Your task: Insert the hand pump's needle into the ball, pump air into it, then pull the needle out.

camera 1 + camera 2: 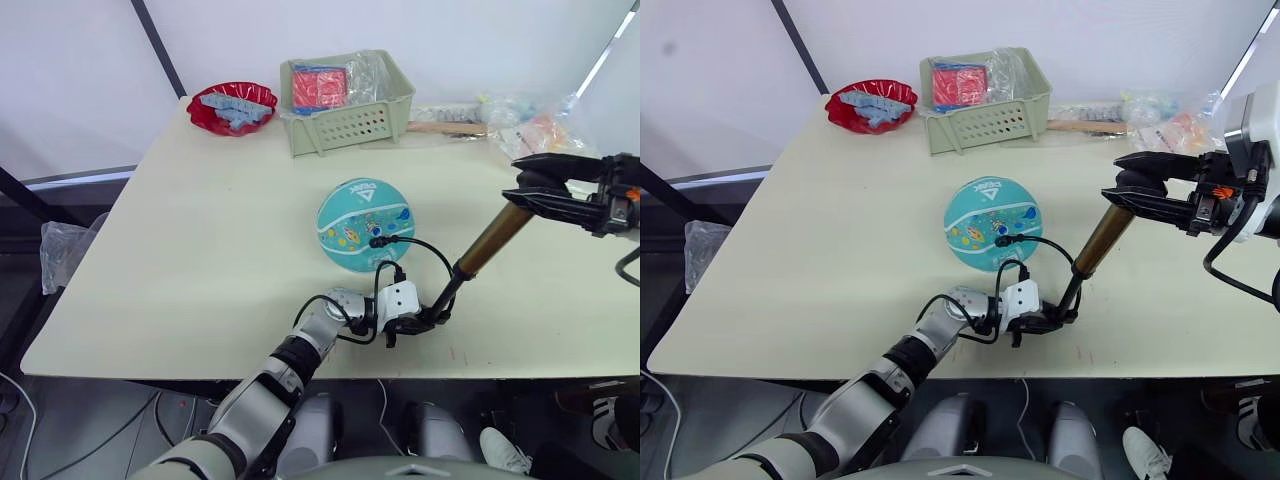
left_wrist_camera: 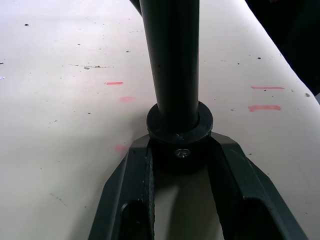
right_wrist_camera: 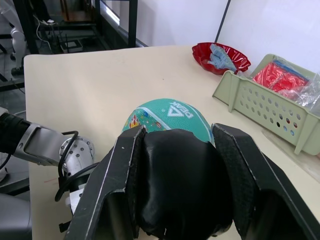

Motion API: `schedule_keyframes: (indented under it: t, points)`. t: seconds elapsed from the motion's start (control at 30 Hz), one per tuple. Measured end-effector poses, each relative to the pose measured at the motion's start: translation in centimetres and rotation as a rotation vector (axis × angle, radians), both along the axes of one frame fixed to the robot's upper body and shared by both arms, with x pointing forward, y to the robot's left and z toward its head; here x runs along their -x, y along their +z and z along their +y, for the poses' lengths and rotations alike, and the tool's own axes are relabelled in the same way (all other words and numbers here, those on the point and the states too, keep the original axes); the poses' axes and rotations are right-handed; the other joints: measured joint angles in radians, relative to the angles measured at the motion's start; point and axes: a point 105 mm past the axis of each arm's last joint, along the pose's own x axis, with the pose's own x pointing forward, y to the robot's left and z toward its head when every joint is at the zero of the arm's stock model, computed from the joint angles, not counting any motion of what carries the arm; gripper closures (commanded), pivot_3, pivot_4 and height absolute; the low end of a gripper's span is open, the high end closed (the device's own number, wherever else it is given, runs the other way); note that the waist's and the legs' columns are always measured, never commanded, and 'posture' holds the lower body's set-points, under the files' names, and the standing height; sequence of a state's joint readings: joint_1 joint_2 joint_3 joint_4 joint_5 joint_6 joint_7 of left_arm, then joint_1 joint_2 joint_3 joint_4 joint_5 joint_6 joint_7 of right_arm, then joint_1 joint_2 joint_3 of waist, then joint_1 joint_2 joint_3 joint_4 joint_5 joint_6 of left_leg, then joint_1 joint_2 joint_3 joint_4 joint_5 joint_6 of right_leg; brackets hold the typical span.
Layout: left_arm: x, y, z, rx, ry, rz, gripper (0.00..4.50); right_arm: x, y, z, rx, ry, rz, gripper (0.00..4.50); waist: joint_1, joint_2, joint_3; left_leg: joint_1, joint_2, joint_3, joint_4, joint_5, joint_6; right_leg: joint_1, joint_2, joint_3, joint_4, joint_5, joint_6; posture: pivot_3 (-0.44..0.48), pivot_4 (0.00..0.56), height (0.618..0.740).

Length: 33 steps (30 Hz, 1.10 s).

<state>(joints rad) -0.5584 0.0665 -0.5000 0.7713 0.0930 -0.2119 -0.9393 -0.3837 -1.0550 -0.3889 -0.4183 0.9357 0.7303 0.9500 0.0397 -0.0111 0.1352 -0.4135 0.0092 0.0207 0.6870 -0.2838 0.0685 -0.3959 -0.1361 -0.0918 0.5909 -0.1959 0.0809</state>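
Now mid-pumping: gold-bronze barrelled hand pump (image 1: 492,240) slanted near the table's front edge, needle (image 1: 376,241) seated in the teal printed rubber ball (image 1: 364,224). Left gripper (image 1: 417,322) clamped on the black foot, right gripper (image 1: 545,187) pinching the T-handle. Push straight along the barrel, keeping the foot pinned.

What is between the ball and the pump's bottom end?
The thin black hose loops across that stretch, from the ball to the pump foot held by the left pincer; bare table lies beneath. The eye views show it.
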Motion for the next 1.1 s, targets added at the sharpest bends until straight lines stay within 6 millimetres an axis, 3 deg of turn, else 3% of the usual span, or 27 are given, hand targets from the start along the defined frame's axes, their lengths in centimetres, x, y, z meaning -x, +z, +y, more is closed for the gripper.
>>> schedule_keyframes:
  t: [0.23, 0.57, 0.97, 1.1]
  points:
    - [0.0, -0.1, 0.2, -0.008, 0.003, 0.0, 3.42, 0.2, -1.9, 0.3, -0.028, -0.006, 0.005, 2.9, -0.002, -0.002, -0.004, 0.001, 0.001, 0.0, 0.0, 0.0, 0.0, 0.001, 0.001, 0.0, 0.001, 0.0, 0.0, 0.0, 0.15, 0.738]
    - [0.0, -0.5, 0.4, -0.019, 0.012, 0.007, 3.42, 0.0, -7.9, 1.3, 0.001, -0.014, 0.061, 2.9, -0.003, -0.009, -0.015, 0.003, 0.002, 0.0, 0.0, 0.0, 0.0, 0.001, 0.002, 0.001, 0.001, 0.0, 0.0, 0.0, 0.15, 0.738]
    - [0.0, -0.6, 0.4, -0.026, 0.011, 0.006, 3.42, 0.2, -13.8, 2.8, 0.083, -0.013, 0.071, 2.9, -0.002, -0.01, -0.018, 0.004, 0.002, 0.0, 0.0, 0.0, 0.0, 0.002, 0.003, 0.001, 0.002, -0.001, 0.0, 0.0, 0.15, 0.738]
    - [-0.1, -0.8, 0.5, -0.029, 0.017, 0.009, 3.42, 0.3, -13.9, 3.3, 0.08, -0.005, 0.033, 2.9, -0.003, -0.009, -0.019, 0.008, 0.002, 0.001, 0.0, 0.0, 0.0, 0.006, 0.003, 0.002, 0.002, -0.001, 0.0, 0.0, 0.15, 0.738]
